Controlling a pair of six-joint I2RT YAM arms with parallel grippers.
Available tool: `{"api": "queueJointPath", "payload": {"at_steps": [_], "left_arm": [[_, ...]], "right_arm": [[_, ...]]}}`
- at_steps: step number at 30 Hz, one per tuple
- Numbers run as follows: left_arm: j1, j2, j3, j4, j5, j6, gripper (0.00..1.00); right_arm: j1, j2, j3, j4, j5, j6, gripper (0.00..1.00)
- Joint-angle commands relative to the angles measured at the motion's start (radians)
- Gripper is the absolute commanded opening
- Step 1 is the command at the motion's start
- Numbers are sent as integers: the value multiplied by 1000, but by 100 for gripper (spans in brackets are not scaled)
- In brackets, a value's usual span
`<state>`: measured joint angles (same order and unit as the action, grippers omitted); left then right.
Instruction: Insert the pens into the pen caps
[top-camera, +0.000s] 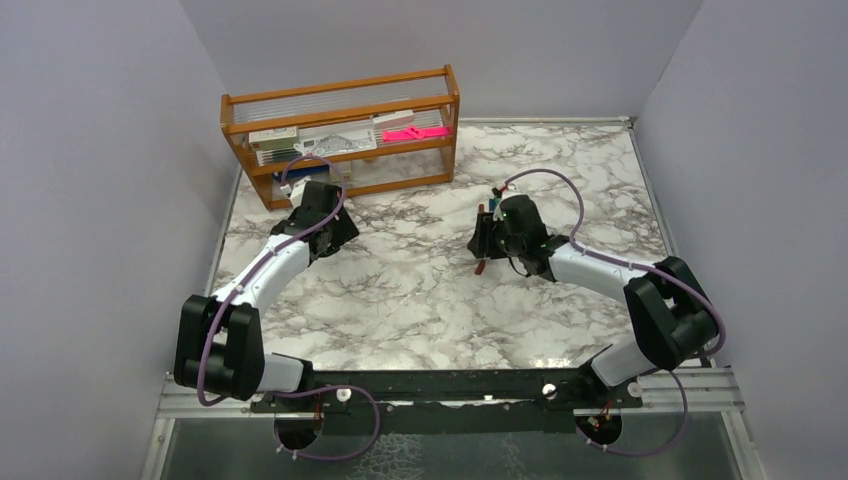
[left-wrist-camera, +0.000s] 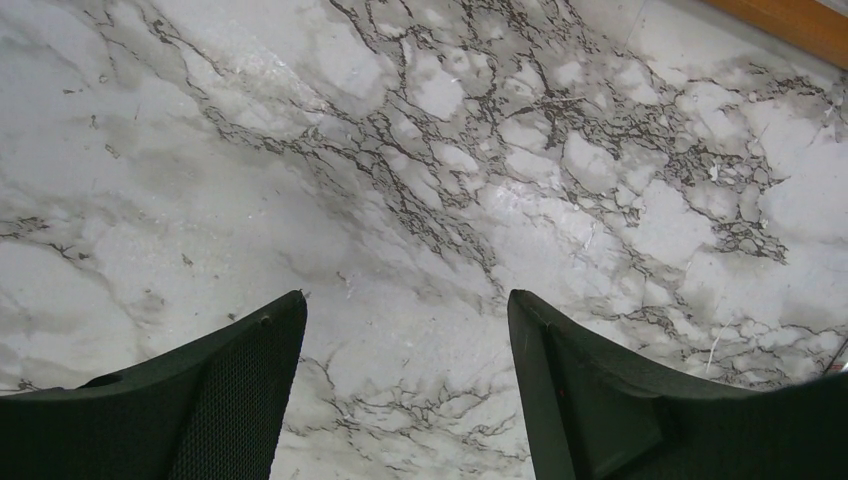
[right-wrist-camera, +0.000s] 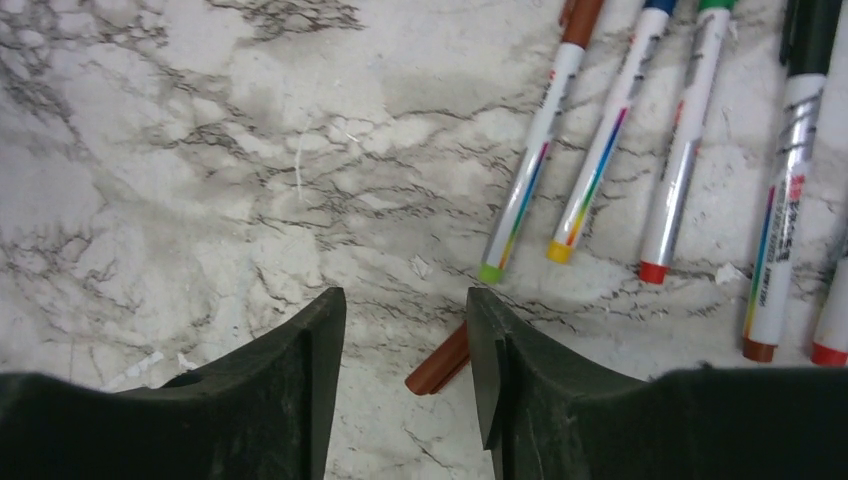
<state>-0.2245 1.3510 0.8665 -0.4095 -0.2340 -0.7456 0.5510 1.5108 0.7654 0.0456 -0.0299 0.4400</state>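
While our left gripper (left-wrist-camera: 405, 297) is hanging wide open and empty over bare marble table (left-wrist-camera: 300, 150) near the wooden rack (top-camera: 340, 140) at the far left, we're doing the real work mid-table. Our right gripper (right-wrist-camera: 405, 300) is hovering low with its jaws parted, gripping nothing. A brown-red pen cap (right-wrist-camera: 438, 368) is lying just beside one finger, partly hidden by it. The pens (right-wrist-camera: 596, 160) are lying side by side just beyond the fingertips, probably lined up for easy picking. We're guessing the cap is the next grab, so we're needing a small sideways nudge first.
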Motion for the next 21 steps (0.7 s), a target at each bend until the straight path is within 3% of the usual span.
{"api": "queueJointPath", "payload": {"at_steps": [1,10,18,21], "left_arm": [[1,-33,-34,60,39,-3,75],[-1,-31,-41,69,51,-6,75],[-3,-21,-47,71,60,-5,75],[-3,-17,-47,73,63,-4,75]], "right_arm": [[20,5,-3,-100,110,16,51],[52,41,-18,-160,179,54,52],[65,90,-19,-151,181,96,41],[70,100,-10,-161,185,101,32]]}}
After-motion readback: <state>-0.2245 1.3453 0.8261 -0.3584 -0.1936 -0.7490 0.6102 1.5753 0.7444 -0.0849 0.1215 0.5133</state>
